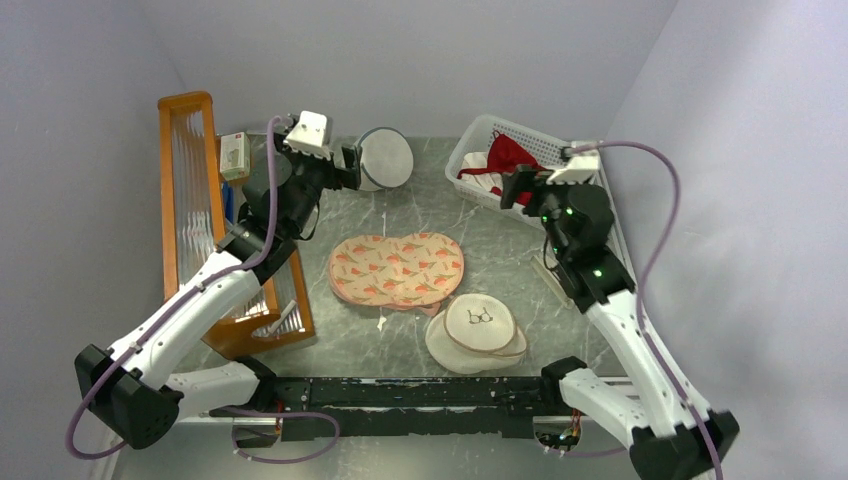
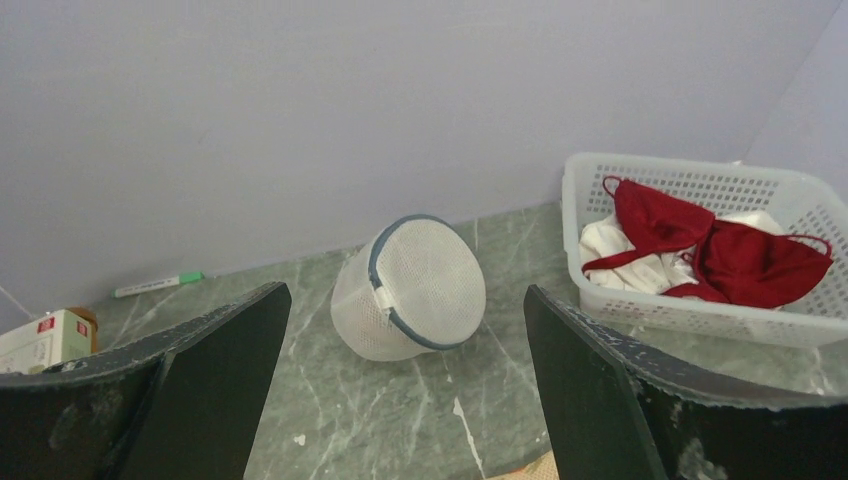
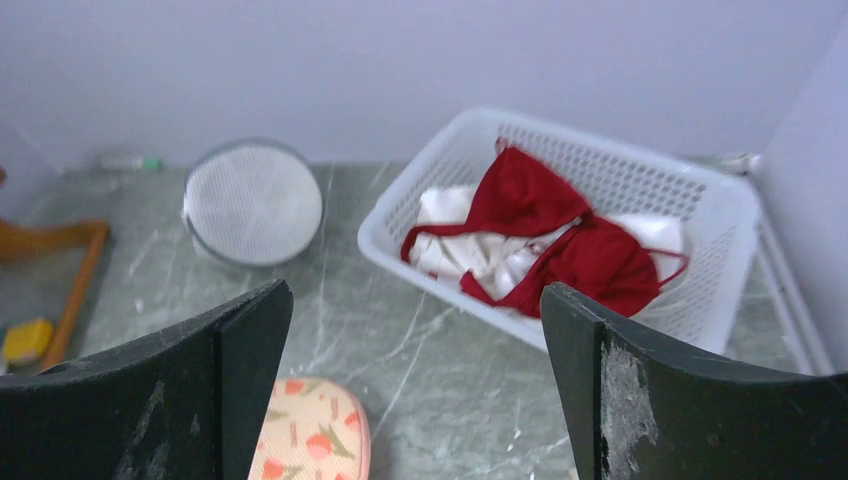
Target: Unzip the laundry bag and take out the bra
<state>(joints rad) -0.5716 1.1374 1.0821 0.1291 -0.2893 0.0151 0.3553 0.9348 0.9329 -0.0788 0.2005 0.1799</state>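
Peach fabric with the carrot print lies flat mid-table. It is just beside the round cream pouch [image 1: 480, 322]. The laundry bag is the white mesh one at the back, though from above you can't tell how far its zipper is open. The bra [image 3: 560, 235] lies in the white basket [image 1: 470, 150] at the far right, draped over a white cloth [image 3: 470, 255], so I'd judge the removal essentially done. Your left gripper [image 2: 405, 295] and right gripper [image 3: 415, 290] both hang above the table, jaws spread wide with nothing between them. Watch the right one: it sits close to the basket's near rim, and a careless drop or swing could clip the rim or hook a thin strap and drag the bra back out. On the left, the white mesh dome bag [image 1: 385, 158] lies on its side straight ahead of the fingers, and a forward nudge would likely send it rolling.
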